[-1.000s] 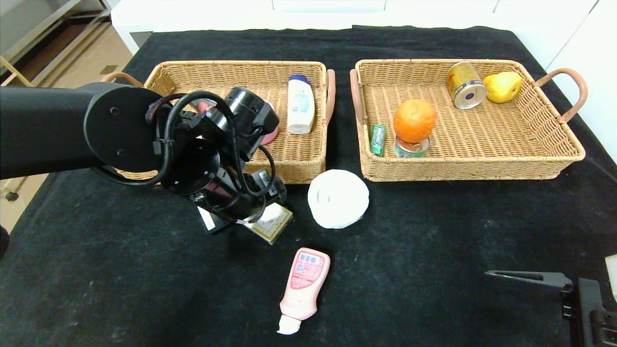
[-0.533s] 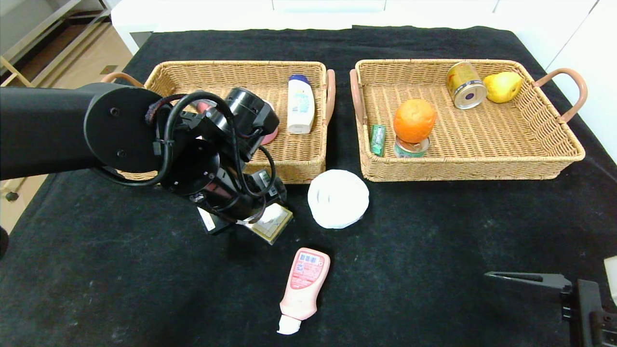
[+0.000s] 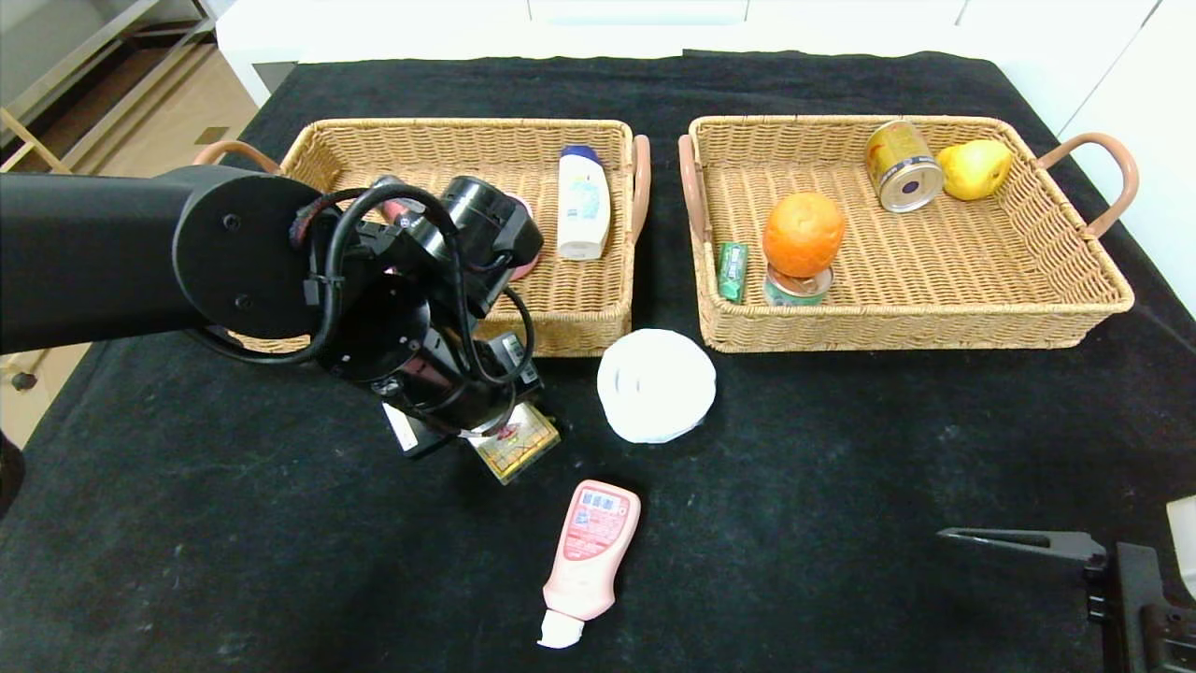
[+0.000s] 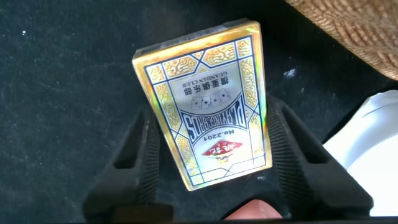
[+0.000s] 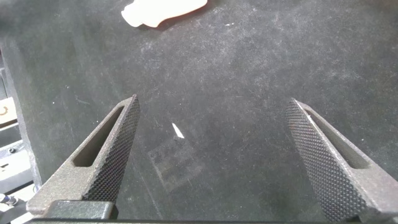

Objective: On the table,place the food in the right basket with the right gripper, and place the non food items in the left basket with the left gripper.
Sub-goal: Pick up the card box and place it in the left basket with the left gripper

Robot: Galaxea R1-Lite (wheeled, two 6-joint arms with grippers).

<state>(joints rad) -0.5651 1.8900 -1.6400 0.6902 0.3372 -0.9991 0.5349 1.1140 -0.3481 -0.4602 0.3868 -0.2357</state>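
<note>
Left gripper [image 4: 208,158] is being closed around the card box [image 4: 205,102], just in front of the left basket [image 3: 374,140]; beside that basket, the white tub [image 3: 656,384] is lying; right gripper [image 5: 217,155] is being held open, well apart.

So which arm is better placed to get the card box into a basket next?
Left. The left gripper straddles the card box beside the left basket; the right gripper sits open, far off over bare table.
</note>
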